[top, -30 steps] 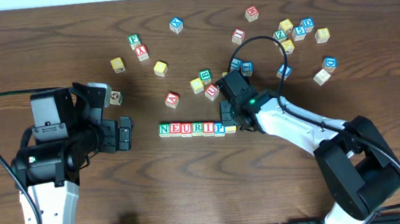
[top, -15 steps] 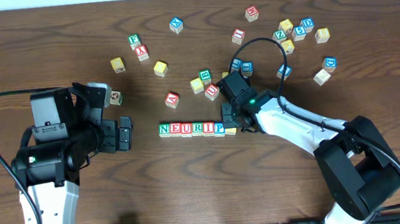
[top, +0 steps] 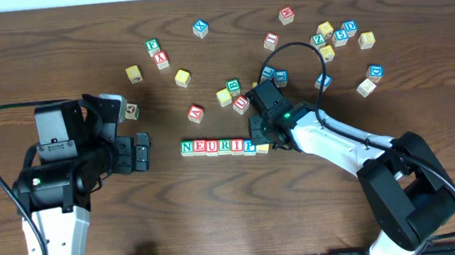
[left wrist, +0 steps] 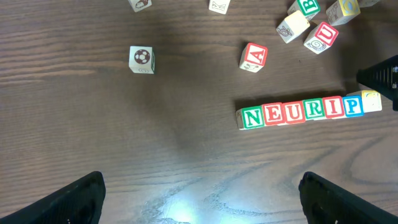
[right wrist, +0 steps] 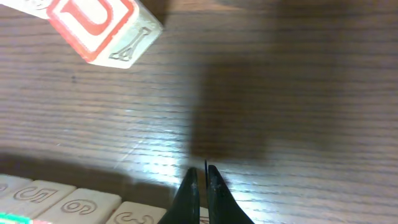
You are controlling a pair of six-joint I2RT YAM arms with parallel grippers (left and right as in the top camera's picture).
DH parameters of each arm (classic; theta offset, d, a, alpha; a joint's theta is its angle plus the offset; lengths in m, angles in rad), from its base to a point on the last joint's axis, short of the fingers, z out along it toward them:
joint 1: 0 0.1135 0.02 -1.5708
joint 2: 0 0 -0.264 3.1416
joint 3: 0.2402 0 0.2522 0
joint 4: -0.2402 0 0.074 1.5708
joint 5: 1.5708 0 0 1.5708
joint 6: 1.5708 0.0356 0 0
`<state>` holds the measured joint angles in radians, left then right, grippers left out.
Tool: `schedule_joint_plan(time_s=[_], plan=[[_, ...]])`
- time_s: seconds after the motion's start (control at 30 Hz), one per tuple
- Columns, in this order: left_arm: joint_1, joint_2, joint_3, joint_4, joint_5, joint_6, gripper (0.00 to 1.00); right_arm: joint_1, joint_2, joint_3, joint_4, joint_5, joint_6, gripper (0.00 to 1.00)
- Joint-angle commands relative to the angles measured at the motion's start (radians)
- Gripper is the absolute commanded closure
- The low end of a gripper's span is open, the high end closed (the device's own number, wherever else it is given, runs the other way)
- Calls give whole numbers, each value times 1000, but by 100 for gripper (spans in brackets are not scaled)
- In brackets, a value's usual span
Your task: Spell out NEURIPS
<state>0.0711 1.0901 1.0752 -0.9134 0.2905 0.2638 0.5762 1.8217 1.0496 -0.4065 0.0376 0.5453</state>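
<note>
A row of cubes (top: 218, 146) reads N, E, U, R, I, P from left to right; the left wrist view shows the same row (left wrist: 301, 111). A yellow-edged cube (top: 262, 148) touches the P end, sitting slightly off line, and its letter is unreadable (left wrist: 371, 101). My right gripper (top: 255, 131) hangs just behind that end, shut and holding nothing (right wrist: 203, 186). The side faces of the row (right wrist: 87, 208) lie at its lower left. My left gripper (top: 142, 151) is open and empty, left of the N, with its dark fingertips (left wrist: 81, 199) wide apart over bare wood.
Loose cubes lie behind the row: a red A cube (top: 196, 112), a cluster with a red U cube (top: 241, 103) (right wrist: 99, 28), a ball-picture cube (left wrist: 142, 58), and several at the back right (top: 336, 33). The right arm's black cable (top: 287, 48) loops over them.
The right gripper has edged very slightly left by the row's P end. The left arm and the cubes stay put.
</note>
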Motion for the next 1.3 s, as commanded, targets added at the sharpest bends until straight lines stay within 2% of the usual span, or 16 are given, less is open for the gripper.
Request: schedule_joint_plan(time_s=[0.0,0.97,1.27], plan=[[5,-6,20,-2,12,13,2,0,-16,-2,1,-24,-24,99],[5,-6,20,-2,12,13,2,0,-16,-2,-10,-70,-31,99],[4,-6,20,-2,12,13,2,-5,-16,-2,-21,74,-29,99]])
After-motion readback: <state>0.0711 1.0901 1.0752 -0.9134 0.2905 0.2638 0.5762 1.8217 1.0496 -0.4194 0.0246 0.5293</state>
